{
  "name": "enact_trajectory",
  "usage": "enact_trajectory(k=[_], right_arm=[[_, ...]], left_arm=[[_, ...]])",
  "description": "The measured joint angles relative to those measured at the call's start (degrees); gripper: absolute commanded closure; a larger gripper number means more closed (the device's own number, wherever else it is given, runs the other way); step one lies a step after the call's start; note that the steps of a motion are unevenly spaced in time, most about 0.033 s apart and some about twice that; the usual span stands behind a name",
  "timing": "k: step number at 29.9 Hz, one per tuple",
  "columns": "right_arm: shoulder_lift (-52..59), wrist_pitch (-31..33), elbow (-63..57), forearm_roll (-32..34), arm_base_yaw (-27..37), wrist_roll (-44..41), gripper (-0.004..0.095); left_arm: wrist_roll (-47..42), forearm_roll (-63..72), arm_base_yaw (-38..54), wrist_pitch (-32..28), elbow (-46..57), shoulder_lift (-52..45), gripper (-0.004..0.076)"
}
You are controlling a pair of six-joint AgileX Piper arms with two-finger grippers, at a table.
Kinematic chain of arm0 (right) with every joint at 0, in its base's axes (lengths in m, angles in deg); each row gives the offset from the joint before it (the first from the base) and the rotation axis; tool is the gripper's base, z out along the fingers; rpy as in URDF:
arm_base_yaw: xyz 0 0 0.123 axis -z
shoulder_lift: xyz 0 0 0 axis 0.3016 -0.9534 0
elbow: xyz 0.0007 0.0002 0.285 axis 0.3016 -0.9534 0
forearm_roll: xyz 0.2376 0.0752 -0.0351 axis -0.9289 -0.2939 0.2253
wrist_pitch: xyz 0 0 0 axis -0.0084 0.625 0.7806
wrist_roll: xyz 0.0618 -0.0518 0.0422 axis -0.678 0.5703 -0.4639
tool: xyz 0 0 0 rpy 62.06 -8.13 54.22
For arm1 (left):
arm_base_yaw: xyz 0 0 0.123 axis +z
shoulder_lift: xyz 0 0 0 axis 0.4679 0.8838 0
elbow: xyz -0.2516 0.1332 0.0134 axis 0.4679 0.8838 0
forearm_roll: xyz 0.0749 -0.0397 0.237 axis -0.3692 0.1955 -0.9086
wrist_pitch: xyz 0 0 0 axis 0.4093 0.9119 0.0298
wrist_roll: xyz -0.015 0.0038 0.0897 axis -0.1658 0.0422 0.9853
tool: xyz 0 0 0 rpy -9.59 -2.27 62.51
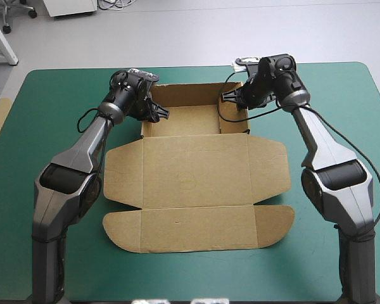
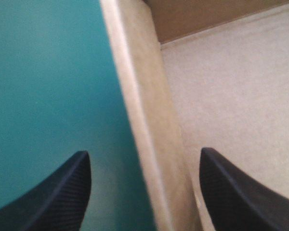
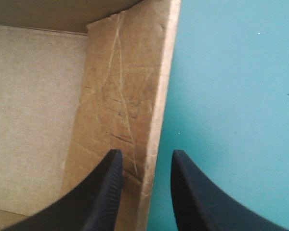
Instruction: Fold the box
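brown box [image 1: 183,120], long axis crosswise, lid [image 1: 196,171] nearward; left claw [image 2: 144,152], right claw [image 3: 147,152] released

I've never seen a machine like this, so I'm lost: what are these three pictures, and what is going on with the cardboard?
This is a robot with two arms, each ending in a gripper of two black fingers. One picture looks down from above and behind onto a teal-green table. On it lies a brown box, half made: a tray with raised walls at the far side, its lid flat nearer. The other two come from wrist cameras. The left gripper is open astride the tray's left wall; the right gripper, fingers closer yet apart, straddles the right wall.
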Motion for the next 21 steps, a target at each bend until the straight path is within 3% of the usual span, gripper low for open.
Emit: enact_trajectory(k=[5,21], right_arm=[[0.0,2.6,1.9,0.0,0.1,0.1,0.0435],[7.8,3.3,1.8,-0.2,0.2,1.6,0.0458]], left_arm=[[0.8,3.7,0.0,1.0,0.1,-1.0,0.0219],[1.2,5.0,0.0,4.0,0.3,-11.9,0.0221]])
